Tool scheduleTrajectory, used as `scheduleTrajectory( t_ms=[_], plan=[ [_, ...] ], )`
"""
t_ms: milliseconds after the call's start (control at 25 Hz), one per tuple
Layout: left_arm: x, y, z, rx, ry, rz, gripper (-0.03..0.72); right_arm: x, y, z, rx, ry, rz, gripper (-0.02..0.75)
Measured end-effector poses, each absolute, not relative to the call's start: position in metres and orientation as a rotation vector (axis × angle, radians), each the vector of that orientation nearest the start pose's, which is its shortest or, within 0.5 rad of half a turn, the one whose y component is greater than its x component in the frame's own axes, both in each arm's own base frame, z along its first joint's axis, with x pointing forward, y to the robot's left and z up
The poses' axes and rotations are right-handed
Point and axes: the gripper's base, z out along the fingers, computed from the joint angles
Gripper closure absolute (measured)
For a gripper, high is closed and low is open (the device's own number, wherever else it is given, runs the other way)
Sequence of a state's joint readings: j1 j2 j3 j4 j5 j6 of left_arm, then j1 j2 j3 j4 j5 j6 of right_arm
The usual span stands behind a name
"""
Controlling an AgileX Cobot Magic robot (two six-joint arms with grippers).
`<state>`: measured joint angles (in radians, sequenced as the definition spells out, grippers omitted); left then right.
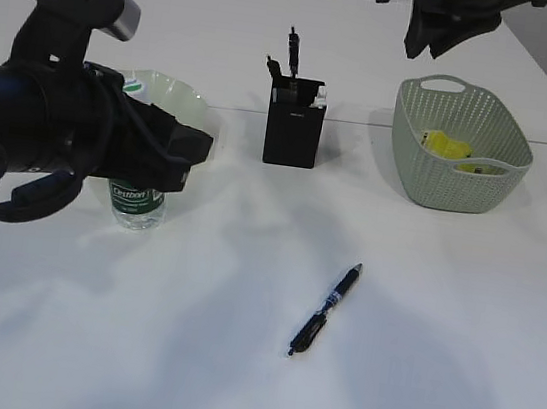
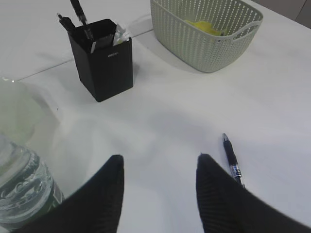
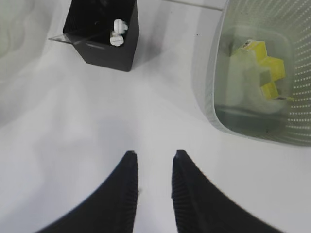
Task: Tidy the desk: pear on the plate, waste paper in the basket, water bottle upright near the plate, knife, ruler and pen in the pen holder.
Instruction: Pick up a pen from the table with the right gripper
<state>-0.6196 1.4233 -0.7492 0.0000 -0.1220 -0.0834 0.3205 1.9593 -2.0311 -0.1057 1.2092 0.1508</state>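
Left gripper [image 2: 158,187] half open, empty, high over desk [image 1: 233,361] just beside water bottle [image 1: 135,204] — bottle upright, near plate [image 1: 182,97]. Right gripper [image 3: 153,187] narrowly parted, nothing held, hanging high above desk beside basket [image 1: 455,178]. Waste paper [image 3: 265,73] inside basket. Pen [image 1: 325,310] flat on desk, mid-front. Pen holder [image 1: 293,132] with tools standing inside — ruler perhaps among them, unclear.

The desk [image 1: 411,384] is plain white. At upper right sits a sage-green basket [image 1: 455,183] with a woven, perforated pattern, bright yellow zigzag paper [image 1: 446,145] inside. The holder [image 1: 292,134] at centre is matte black. The plate [image 1: 181,100] is pale translucent green; the bottle [image 1: 135,204] clear with a dark green label. The pen [image 1: 326,309], lower centre, is black.
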Motion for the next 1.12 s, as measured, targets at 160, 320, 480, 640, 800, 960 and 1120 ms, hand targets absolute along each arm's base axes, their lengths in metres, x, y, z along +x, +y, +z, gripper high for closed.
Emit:
scheduleTrajectory(
  t_ms=[160,320,480,640,800,960,1120],
  plan=[
    [0.2434,-0.1736,0.2466,0.547,1.991,-0.439,0.348,0.4102,0.127,0.3511,-0.29,2.628,0.006,0.554],
    [0.2434,-0.1736,0.2466,0.547,1.991,-0.439,0.348,0.4099,0.127,0.351,-0.403,2.617,-0.022,0.554],
    [0.2434,-0.1736,0.2466,0.547,1.991,-0.439,0.348,0.4098,0.1272,0.3509,-0.457,2.609,-0.033,0.554],
    [0.2434,-0.1736,0.2466,0.547,1.991,-0.439,0.348,0.4095,0.1278,0.3508,-0.497,2.605,-0.033,0.554],
    [0.2434,-0.1736,0.2466,0.547,1.991,-0.439,0.348,0.4095,0.1278,0.3508,-0.515,2.602,-0.037,0.554],
    [0.2434,-0.1736,0.2466,0.547,1.991,-0.439,0.347,0.4092,0.1286,0.3507,-0.518,2.603,-0.024,0.554],
    [0.2434,-0.1736,0.2466,0.547,1.991,-0.439,0.348,0.4087,0.1302,0.3506,-0.516,2.605,0.002,0.554]
  ],
)
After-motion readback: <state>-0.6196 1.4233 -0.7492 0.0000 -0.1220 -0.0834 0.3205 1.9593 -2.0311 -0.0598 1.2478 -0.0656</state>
